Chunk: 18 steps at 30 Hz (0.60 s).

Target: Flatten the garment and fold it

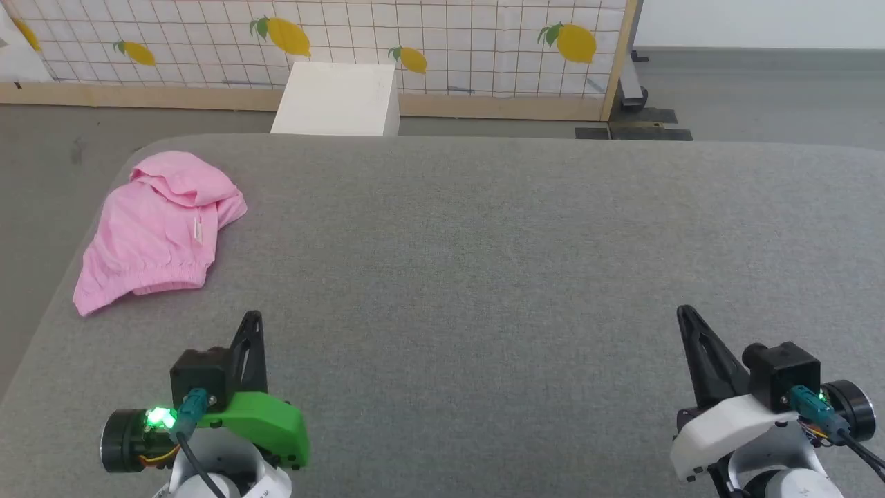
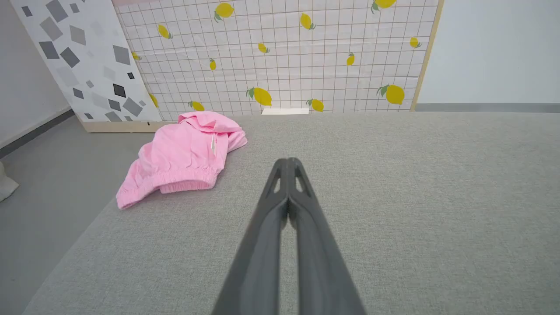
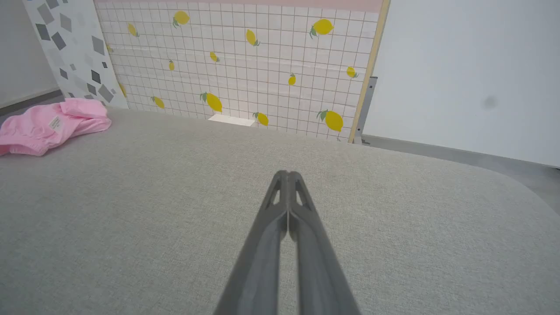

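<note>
The light-pink garment (image 1: 160,228) lies crumpled at the far left corner of the grey table (image 1: 484,263), its gathered elastic band toward me and a small white label on top. It also lies ahead and left in the left wrist view (image 2: 183,155) and at the far left edge in the right wrist view (image 3: 48,124). My left gripper (image 1: 254,319) is held above the table near the front left, shut and holding nothing, well short of the garment. My right gripper (image 1: 684,315) sits at the front right, shut with nothing in it, far from the garment. Both fingertip pairs meet: left gripper (image 2: 288,161), right gripper (image 3: 288,173).
A white box (image 1: 339,97) stands on the floor beyond the table's far edge. A lemon-print grid panel (image 1: 442,41) closes the background, with a wheeled stand foot (image 1: 632,97) at its right. The table's left edge drops to grey floor (image 1: 41,159) beside the garment.
</note>
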### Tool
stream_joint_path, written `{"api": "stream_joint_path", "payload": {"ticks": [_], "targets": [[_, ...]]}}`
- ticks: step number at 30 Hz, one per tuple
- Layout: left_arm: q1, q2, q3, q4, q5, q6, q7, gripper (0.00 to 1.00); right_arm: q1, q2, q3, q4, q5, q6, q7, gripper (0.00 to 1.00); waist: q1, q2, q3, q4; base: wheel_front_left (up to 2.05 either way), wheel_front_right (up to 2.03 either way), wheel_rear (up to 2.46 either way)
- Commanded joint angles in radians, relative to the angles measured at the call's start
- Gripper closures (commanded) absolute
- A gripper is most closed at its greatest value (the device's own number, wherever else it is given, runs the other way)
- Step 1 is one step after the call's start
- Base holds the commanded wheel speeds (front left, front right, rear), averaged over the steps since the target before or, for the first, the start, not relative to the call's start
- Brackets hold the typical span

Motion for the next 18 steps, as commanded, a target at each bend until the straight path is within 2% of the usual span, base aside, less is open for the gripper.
{"api": "stream_joint_path", "payload": {"ticks": [1,18], "targets": [[0.012,-0.005,0.002,0.003,0.013,-0.002,0.001,1.00,-0.019,0.003,0.002,0.002,-0.006,-0.002,0.000,1.00,0.0000,0.0000,0.000,0.000,0.00,0.00,0.00],[0.012,-0.005,0.002,0.003,0.013,-0.002,0.001,1.00,-0.019,0.003,0.002,0.002,-0.006,-0.002,0.000,1.00,0.0000,0.0000,0.000,0.000,0.00,0.00,0.00]]}}
